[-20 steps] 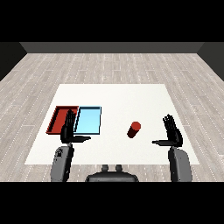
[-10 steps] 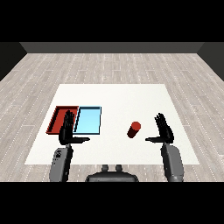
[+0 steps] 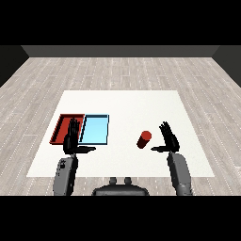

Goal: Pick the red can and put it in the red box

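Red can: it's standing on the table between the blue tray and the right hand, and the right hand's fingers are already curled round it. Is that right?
Not quite. The red can does stand on the table, between the light blue tray and the right hand, but the head view shows that hand open beside the can, fingers straight and not touching it.

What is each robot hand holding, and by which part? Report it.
Nothing is held. The right robot hand is open beside the red can, not touching it. The left robot hand is open near the red tray.
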Motion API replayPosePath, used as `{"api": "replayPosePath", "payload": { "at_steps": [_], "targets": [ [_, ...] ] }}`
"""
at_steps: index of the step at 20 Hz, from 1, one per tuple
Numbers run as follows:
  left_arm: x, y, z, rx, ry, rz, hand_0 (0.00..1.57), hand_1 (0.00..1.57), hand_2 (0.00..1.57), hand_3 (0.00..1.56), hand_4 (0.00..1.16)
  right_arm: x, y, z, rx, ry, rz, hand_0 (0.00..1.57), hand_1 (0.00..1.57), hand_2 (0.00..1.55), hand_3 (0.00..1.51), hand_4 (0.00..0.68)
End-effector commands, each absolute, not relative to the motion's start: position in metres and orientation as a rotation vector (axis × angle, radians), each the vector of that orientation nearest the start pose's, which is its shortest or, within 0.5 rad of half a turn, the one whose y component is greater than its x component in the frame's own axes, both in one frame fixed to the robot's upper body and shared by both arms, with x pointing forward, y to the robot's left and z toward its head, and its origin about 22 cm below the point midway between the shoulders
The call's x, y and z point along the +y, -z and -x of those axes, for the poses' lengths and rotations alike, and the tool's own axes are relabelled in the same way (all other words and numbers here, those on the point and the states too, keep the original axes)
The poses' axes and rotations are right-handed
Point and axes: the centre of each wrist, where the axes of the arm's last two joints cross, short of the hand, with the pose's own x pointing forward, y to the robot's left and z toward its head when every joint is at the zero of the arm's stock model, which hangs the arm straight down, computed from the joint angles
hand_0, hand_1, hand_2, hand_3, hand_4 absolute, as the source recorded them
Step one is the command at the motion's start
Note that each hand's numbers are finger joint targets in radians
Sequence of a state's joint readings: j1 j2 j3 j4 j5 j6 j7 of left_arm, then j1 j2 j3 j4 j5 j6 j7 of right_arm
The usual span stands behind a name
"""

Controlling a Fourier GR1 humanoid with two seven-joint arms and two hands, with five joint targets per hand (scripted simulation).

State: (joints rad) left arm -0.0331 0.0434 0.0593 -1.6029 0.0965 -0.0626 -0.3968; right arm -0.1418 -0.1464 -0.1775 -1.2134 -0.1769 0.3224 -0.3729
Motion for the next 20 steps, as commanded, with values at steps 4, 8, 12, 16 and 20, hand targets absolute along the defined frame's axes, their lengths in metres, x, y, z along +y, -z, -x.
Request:
{"api": "replayPosePath", "payload": {
  "at_steps": [4,8,12,16,20],
  "targets": [
    [0.252,-0.008,-0.246,-2.024,-0.048,0.053,0.0,0.0,0.0,0.0,0.0,-0.287,0.047,-0.291,-1.706,0.01,-0.267,0.0,0.0,0.0,0.0,0.0],
    [0.252,-0.013,-0.243,-2.042,-0.073,0.049,0.0,0.0,0.0,0.0,0.0,-0.267,0.063,-0.271,-1.699,0.034,-0.277,0.0,0.0,0.0,0.0,0.0],
    [0.244,-0.011,-0.236,-2.045,-0.076,0.065,0.0,0.0,0.0,0.0,0.0,-0.264,0.08,-0.279,-1.673,-0.002,-0.273,0.0,0.0,0.0,0.0,0.0],
    [0.242,-0.02,-0.259,-2.038,-0.037,0.05,0.0,0.0,0.0,0.0,0.0,-0.27,0.081,-0.274,-1.664,0.012,-0.289,0.0,0.0,0.0,0.0,0.0],
    [0.257,-0.002,-0.238,-2.035,-0.038,0.041,0.0,0.0,0.0,0.0,0.0,-0.248,0.077,-0.29,-1.666,0.019,-0.293,0.0,0.0,0.0,0.0,0.0]
  ]
}}
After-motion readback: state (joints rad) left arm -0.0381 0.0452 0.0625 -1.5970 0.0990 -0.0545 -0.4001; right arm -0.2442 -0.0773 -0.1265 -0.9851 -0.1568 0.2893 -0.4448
